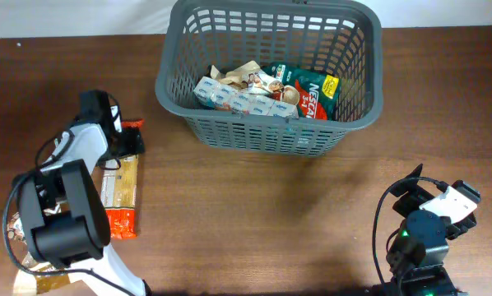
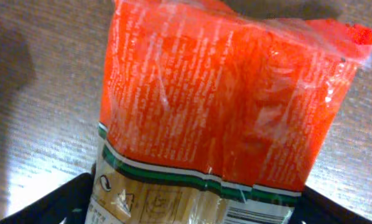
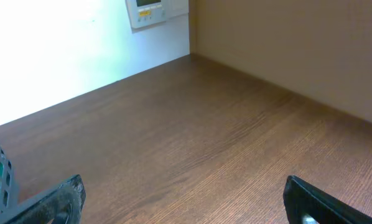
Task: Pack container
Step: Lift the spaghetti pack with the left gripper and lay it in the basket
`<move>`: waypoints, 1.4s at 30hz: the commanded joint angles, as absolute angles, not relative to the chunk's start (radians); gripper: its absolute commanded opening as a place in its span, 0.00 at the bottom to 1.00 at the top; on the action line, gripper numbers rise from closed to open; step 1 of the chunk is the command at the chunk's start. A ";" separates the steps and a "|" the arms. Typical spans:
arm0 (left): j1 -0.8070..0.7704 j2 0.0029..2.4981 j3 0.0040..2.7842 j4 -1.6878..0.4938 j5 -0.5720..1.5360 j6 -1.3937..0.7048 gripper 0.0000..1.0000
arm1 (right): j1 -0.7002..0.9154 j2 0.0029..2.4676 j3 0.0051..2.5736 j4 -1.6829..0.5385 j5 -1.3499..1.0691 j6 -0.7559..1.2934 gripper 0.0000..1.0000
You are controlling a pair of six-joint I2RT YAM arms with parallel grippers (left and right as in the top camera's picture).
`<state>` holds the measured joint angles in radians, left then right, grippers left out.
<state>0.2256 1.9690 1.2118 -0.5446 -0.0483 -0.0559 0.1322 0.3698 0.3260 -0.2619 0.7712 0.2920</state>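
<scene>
- A dark grey basket (image 1: pixel 266 136) stands on the far side of a brown wooden table (image 1: pixel 271 214), about midway across it, upright with its open top facing the overhead camera.
- Food packets lie on its floor: a row of blue-and-white packets (image 1: pixel 234 100) towards the near wall, a beige packet (image 1: pixel 246 76) behind them, and a green-and-red coffee pack (image 1: pixel 316 92) to the right.
- A corner of the basket's lattice wall shows at the left edge of the right wrist view.
- Well to the left of the basket, an orange packet (image 1: pixel 121 185) lies flat on the table, its long side running from far to near.
- The left gripper (image 1: pixel 124 140) sits over the far end of the orange packet. In the left wrist view its dark fingers (image 2: pixel 55 205) stand wide apart with the packet between them. It cannot be told whether they press on it.
- A brownish packet (image 1: pixel 16 234) lies at the near-left corner, partly hidden by the left arm.
- The right gripper (image 3: pixel 185 186) is at the near-right of the table, well apart from the basket. Its fingers (image 3: pixel 49 205) are spread wide over bare wood, with nothing between them.
- A white wall panel (image 3: pixel 147 11) shows beyond the table's edge.
</scene>
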 commanded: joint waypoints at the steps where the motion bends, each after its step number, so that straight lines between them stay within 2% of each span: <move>1: 0.232 2.043 1.054 -0.529 -0.162 -0.032 0.48 | 0.137 0.363 0.317 -0.262 0.799 0.297 0.99; 3: 0.241 2.054 1.009 -0.498 -0.163 -0.029 0.36 | 0.137 0.363 0.317 -0.259 0.800 0.297 0.99; 4: 0.249 2.060 0.985 -0.479 -0.167 -0.028 0.14 | 0.137 0.363 0.317 -0.256 0.803 0.297 0.99; 5: 0.257 2.061 0.965 -0.456 -0.174 -0.028 0.02 | 0.137 0.363 0.317 -0.252 0.810 0.297 0.99; 8: 0.263 2.060 0.975 -0.413 -0.169 -0.007 0.01 | 0.137 0.363 0.318 -0.239 0.818 0.296 0.99; 11: 0.263 2.043 1.110 -0.432 -0.108 0.070 0.01 | 0.137 0.363 0.318 -0.229 0.818 0.293 0.99; 15: 0.263 2.001 1.420 -0.540 -0.064 0.127 0.01 | 0.138 0.363 0.318 -0.228 0.817 0.293 0.99; 17: 0.262 1.987 1.661 -0.605 0.005 0.162 0.01 | 0.138 0.363 0.318 -0.228 0.817 0.293 0.99; 21: 0.228 1.987 2.062 -0.622 0.198 0.201 0.01 | 0.138 0.363 0.318 -0.228 0.816 0.293 0.99; 25: 0.167 1.987 2.307 -0.514 0.429 0.227 0.01 | 0.138 0.363 0.318 -0.228 0.816 0.294 0.99; 28: 0.103 1.987 2.427 -0.375 0.734 0.225 0.01 | 0.138 0.363 0.318 -0.224 0.816 0.294 0.99; 32: -0.007 1.987 2.465 -0.229 1.092 0.170 0.01 | 0.138 0.363 0.318 -0.219 0.816 0.294 0.99; 37: -0.169 2.019 2.413 -0.389 1.421 0.243 0.01 | 0.138 0.363 0.318 -0.202 0.816 0.294 0.99; 42: -0.214 2.104 2.309 -0.522 1.459 0.307 0.02 | 0.138 0.363 0.318 -0.201 0.789 0.294 0.99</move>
